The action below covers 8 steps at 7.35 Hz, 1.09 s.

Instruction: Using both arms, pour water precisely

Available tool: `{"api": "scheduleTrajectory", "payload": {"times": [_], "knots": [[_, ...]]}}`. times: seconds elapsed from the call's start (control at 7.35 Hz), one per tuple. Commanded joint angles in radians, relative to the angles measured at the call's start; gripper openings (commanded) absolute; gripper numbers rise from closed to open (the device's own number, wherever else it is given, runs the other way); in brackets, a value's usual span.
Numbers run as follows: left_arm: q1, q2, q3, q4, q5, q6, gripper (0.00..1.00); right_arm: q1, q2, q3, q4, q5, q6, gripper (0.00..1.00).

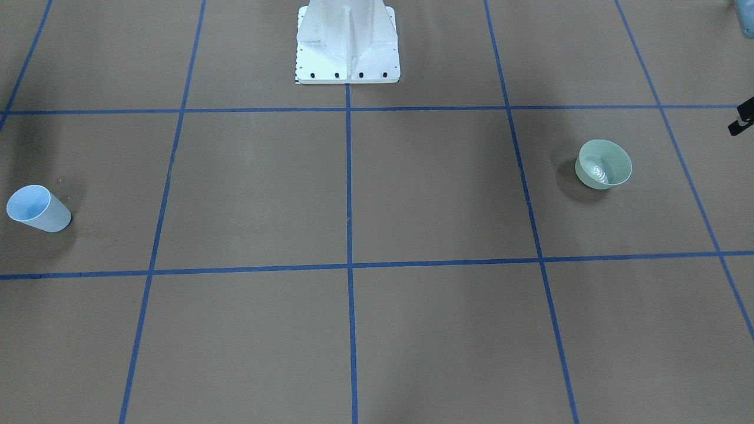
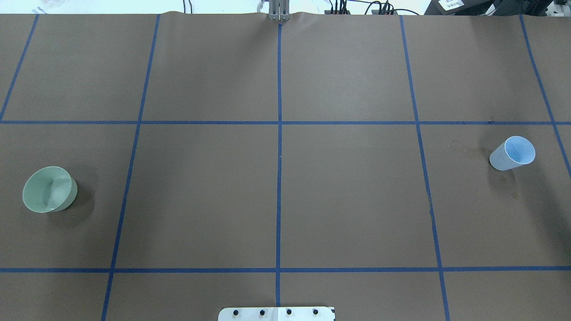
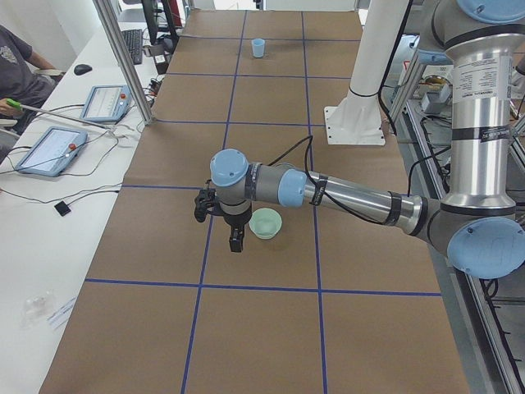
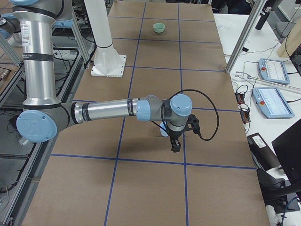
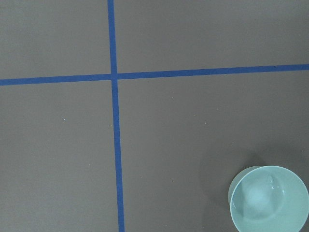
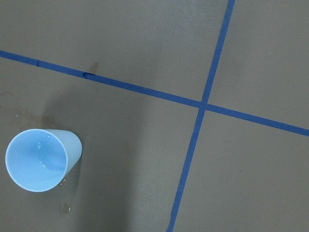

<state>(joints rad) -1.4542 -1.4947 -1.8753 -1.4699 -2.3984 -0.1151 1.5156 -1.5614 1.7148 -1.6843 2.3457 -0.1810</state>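
A pale green bowl stands on the brown table on my left side; it also shows overhead and in the left wrist view. Whitish glints of water lie in its bottom. A light blue cup stands upright on my right side, with a little water glinting inside. My left gripper hangs above the table just beside the bowl. My right gripper hangs beside the cup, which it partly hides. I cannot tell whether either gripper is open or shut. Neither touches anything.
The white pedestal base stands at the table's robot side. Blue tape lines grid the brown paper. Damp stains and droplets lie around the cup. Control tablets and a seated operator are beyond the far edge.
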Motion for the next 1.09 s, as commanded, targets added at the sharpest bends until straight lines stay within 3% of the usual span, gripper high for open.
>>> {"api": "scheduleTrajectory", "payload": {"times": [0.0, 0.68, 0.95], "knots": [[0.0, 0.014, 0.002, -0.018, 0.001, 0.012, 1.0, 0.0, 0.0, 0.003, 0.0, 0.0, 0.0, 1.0], [0.003, 0.011, 0.027, -0.033, -0.007, 0.006, 1.0, 0.0, -0.002, 0.002, 0.0, 0.001, 0.002, 1.0], [0.012, 0.011, 0.027, -0.117, -0.008, -0.009, 1.0, 0.0, -0.003, 0.002, 0.0, 0.004, 0.003, 1.0]]}}
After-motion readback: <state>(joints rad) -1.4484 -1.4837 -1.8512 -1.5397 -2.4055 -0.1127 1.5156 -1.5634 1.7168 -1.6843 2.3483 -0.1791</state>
